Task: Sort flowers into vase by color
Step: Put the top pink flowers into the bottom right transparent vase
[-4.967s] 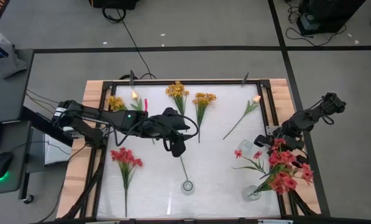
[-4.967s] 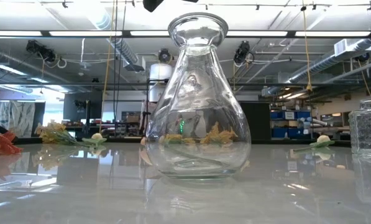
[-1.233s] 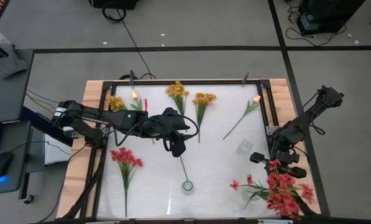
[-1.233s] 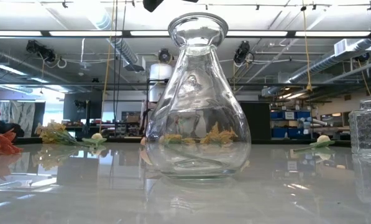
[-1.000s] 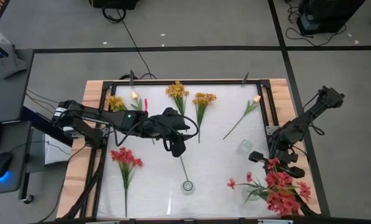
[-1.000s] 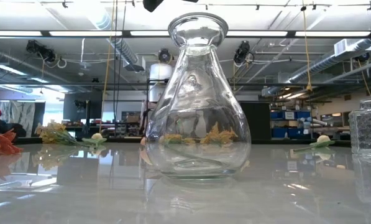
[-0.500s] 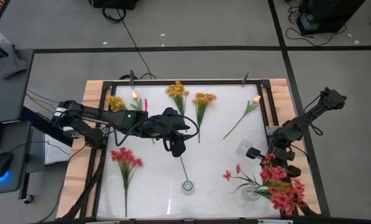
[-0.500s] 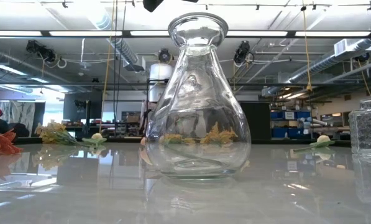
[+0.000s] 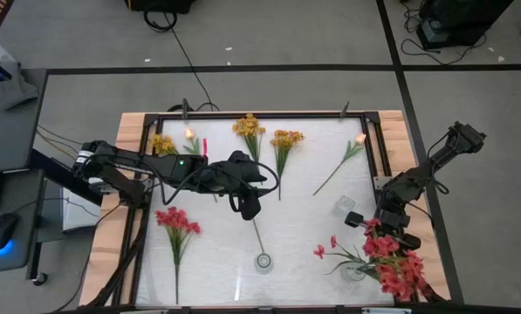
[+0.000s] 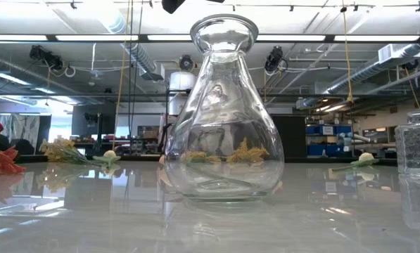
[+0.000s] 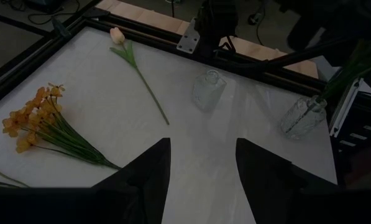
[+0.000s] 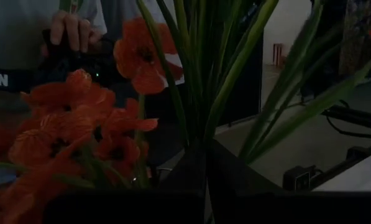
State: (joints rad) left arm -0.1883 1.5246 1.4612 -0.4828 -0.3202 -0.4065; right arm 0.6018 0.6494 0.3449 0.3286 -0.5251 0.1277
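From above, I see my right gripper (image 9: pixel 378 228) clamped on the red-pink flower bunch (image 9: pixel 389 260) over the corner vase (image 9: pixel 353 271) at the counter's (image 9: pixel 304 227) right front. My left gripper (image 9: pixel 248 208) hangs mid-counter, fingers parted, empty. At counter level, a bulbous glass vase (image 10: pixel 222 112) fills the view. Left wrist: yellow-orange flowers (image 11: pixel 45 127) and a peach-bud stem (image 11: pixel 137 71) lie flat. Right wrist: green stems (image 12: pixel 201 74) rise from closed fingers.

Two dark jointed arms (image 9: pixel 147 166), blunt black fingers (image 11: pixel 145 177).
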